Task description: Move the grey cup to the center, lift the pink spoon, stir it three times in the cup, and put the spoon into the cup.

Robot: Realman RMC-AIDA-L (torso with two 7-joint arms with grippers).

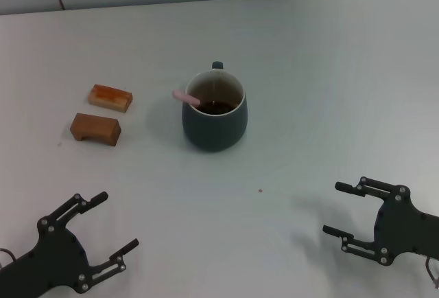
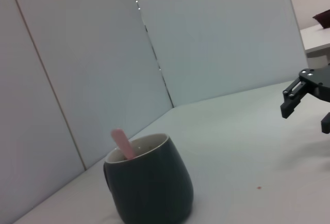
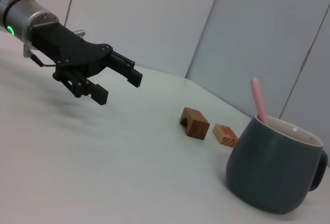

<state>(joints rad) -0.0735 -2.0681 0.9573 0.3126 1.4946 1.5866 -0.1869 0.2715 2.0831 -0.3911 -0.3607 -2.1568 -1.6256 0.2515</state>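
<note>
The grey cup (image 1: 215, 111) sits mid-frame on the counter (image 1: 329, 71), the pink spoon (image 1: 185, 97) propped inside, task seemingly finished. Left hand (image 1: 113, 222) and right hand (image 1: 344, 209), both wide and empty, rest in the lower corners.

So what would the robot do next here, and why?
Probably nothing more than keep both arms back. The pink spoon already stands in the grey cup, handle leaning on the rim, and the left gripper and right gripper are open, well clear of it.
</note>
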